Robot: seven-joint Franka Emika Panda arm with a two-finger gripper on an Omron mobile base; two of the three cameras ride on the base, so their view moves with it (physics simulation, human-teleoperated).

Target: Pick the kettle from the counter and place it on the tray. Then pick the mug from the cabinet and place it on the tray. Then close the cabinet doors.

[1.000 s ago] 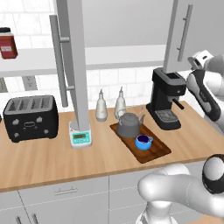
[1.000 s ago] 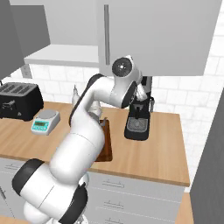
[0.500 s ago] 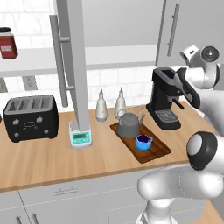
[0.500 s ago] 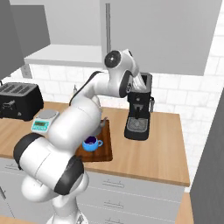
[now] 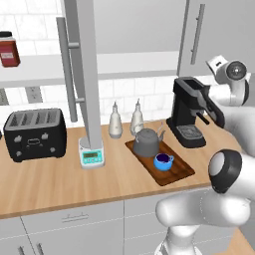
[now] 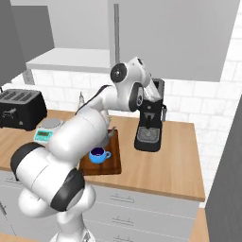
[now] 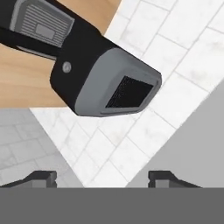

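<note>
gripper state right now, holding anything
Gripper: open, holding nothing, up by the coffee machine.

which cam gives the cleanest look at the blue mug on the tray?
Left base view: the mug sits unobstructed on the tray, in front of the kettle, dark inside and handle visible. Right base view shows the mug too, but the arm crowds it and covers much of the tray. Hand view points at the coffee machine and wall tiles.

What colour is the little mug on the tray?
Bright blue, dark inside. The mug on the tray shows best in the left base view.
</note>
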